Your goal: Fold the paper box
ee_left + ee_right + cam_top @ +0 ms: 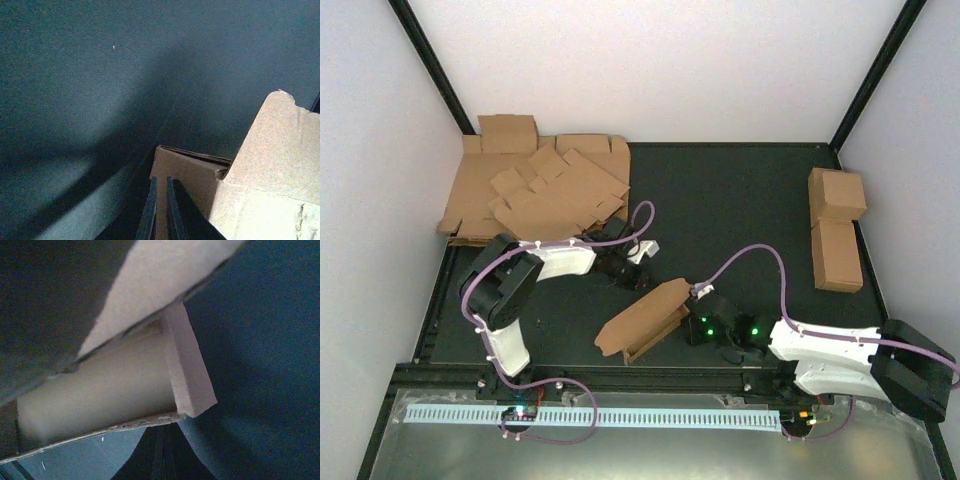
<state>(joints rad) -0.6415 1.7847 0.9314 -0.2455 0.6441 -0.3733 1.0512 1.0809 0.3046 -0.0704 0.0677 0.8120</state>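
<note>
Both pincers are pinched narrow: the left gripper (161,186) shows only a slit between its fingers, nothing visibly clamped, its tips at a brown end panel; whether they touch it I cannot tell. The right gripper (161,442) is fully closed and empty, sitting just under the carton's raw lower edge. In the overhead view the paper box (645,318) lies slantwise midway along the front edge of the dark table mat (750,200), between the two arms. I judge it roughly half formed: a long trough with walls raised, one thick doubled-over end wall, and a broad flap tilted above, not yet shut or tucked. It is matte brown corrugated board, the cut edge frayed. Flat blanks (535,185) are heaped at upper left; finished cartons (838,230) stand at right.
</note>
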